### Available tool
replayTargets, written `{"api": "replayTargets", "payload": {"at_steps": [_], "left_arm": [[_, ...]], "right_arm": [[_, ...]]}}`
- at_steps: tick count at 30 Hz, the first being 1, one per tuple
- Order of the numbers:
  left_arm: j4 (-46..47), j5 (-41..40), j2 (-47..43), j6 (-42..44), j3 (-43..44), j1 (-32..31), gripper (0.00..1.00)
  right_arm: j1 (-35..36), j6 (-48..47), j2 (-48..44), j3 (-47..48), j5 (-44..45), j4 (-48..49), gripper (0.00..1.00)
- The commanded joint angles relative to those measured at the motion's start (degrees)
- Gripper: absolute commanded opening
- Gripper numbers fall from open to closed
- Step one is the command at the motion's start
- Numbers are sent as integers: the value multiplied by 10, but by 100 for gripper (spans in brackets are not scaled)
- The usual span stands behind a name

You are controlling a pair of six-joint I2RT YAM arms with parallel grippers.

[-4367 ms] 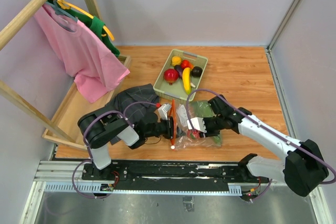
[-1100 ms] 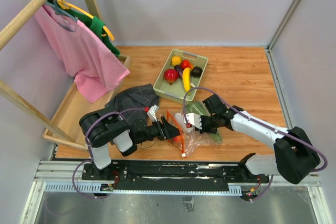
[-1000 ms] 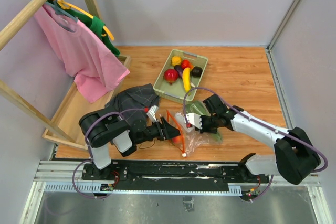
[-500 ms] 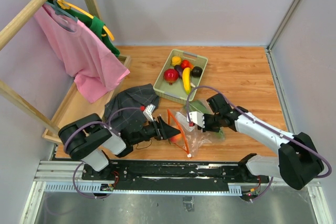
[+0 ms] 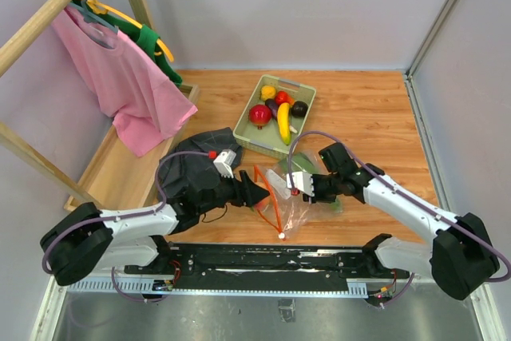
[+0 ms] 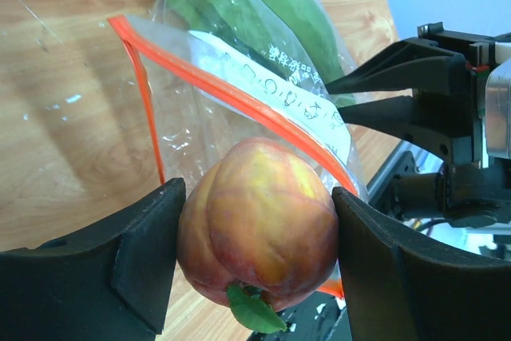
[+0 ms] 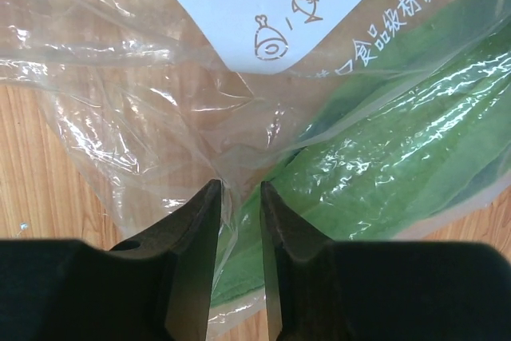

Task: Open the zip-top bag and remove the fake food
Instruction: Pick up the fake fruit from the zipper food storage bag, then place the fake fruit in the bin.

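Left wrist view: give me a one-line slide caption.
Left gripper holds a toy peach at the mouth of the open zip-top bag, with the right gripper's fingers apart at the bag; a green leafy piece lies inside.

zip-top bag (image 7: 120,117) label (image 7: 263,13), Chinese characters (partly legible)

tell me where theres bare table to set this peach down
Widest bare wood lies right of the green tray, out to the right wall. A smaller patch lies between the tray and the pink shirt. Crowded: the zip-top bag at front middle, with dark cloth to its left.
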Motion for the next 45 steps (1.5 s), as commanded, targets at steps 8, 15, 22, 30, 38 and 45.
{"api": "replayTargets", "payload": {"at_steps": [8, 15, 22, 30, 38, 45], "left_arm": [[-193, -12, -54, 86, 72, 3, 30], [-261, 58, -54, 114, 111, 3, 29], [-369, 56, -55, 151, 141, 4, 29], [-456, 14, -93, 172, 170, 9, 29], [-520, -18, -145, 189, 211, 22, 29], [-481, -19, -139, 205, 270, 30, 30]], "right_arm": [[-21, -25, -24, -5, -36, -33, 29], [-26, -34, -35, -5, -50, -42, 30], [-32, -36, -39, -5, -54, -44, 31], [-34, -36, -38, -5, -54, -45, 31], [-35, -37, -39, -4, -54, -46, 31], [-36, -36, -44, -1, -58, -53, 31]]}}
